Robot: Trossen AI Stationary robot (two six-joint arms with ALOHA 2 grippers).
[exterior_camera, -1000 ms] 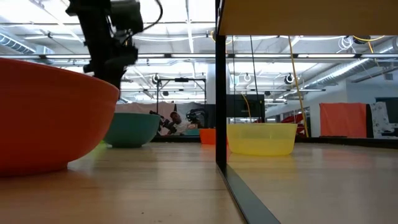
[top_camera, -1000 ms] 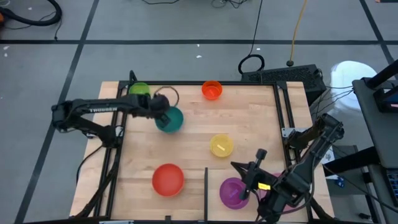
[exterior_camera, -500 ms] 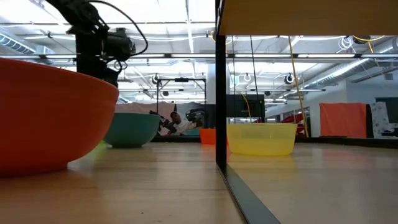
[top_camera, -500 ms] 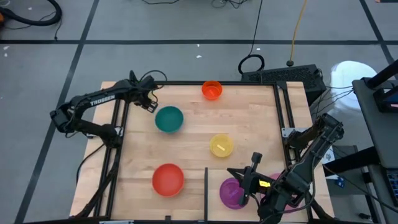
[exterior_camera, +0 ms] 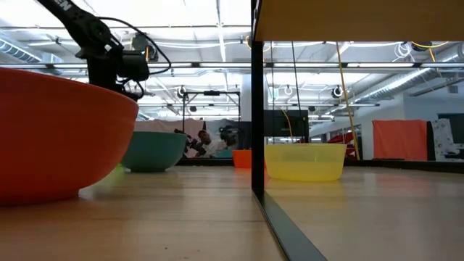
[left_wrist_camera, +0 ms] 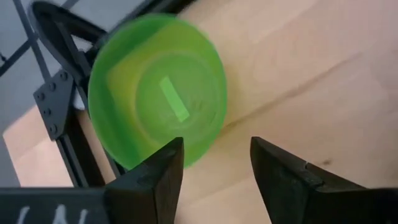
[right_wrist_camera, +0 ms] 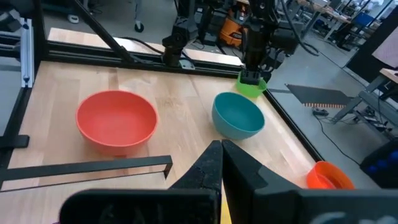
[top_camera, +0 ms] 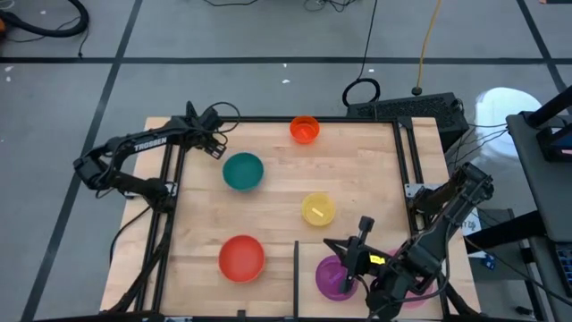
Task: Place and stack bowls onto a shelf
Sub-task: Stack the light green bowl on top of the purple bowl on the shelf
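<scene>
The green bowl (left_wrist_camera: 157, 90) sits at the table's far left corner, hidden under the left gripper (top_camera: 213, 148) from above. Beyond the butcher-block tabletop (top_camera: 277, 197) lies grey floor. The left fingers (left_wrist_camera: 152, 176) stand apart, apparently just over its rim, holding nothing; the right gripper (top_camera: 344, 255), shut, hovers over the purple bowl (top_camera: 331, 277).

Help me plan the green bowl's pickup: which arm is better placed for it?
Left, probably. The left gripper hangs over the green bowl at the table's far-left corner, jaws open. The right gripper sits shut by the purple bowl, across the table.
</scene>
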